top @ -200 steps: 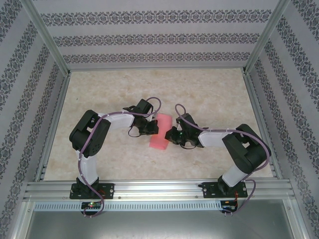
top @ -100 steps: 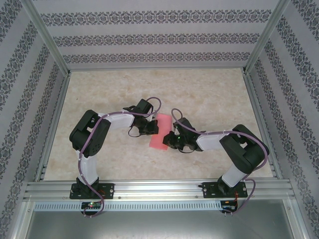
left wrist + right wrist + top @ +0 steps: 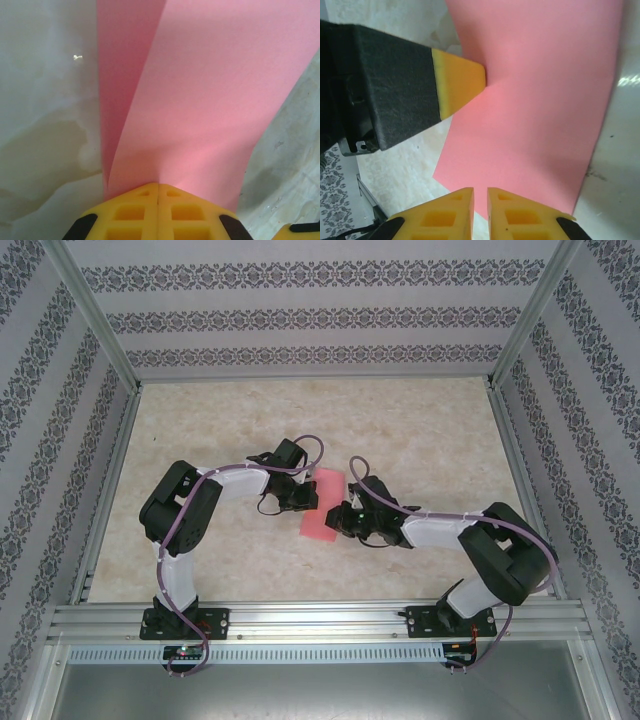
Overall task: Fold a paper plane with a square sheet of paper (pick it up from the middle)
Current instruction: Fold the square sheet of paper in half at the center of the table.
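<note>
From above, the folded pink sheet of paper lies mid-table between the left gripper and the right gripper. In the left wrist view, the left gripper is clamped on the sheet's near edge. In the right wrist view, the right gripper is narrowly parted over the sheet's near edge, with a left fingertip at its left edge.

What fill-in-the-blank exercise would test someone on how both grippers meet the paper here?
1. The left gripper is ___ on the paper sheet.
2. The paper sheet is ___ in colour.
3. The right gripper shows a narrow ___ between its fingertips.
4. In the top view the two grippers reach the paper sheet from ___ sides.
Missing words: shut; pink; gap; opposite.
</note>
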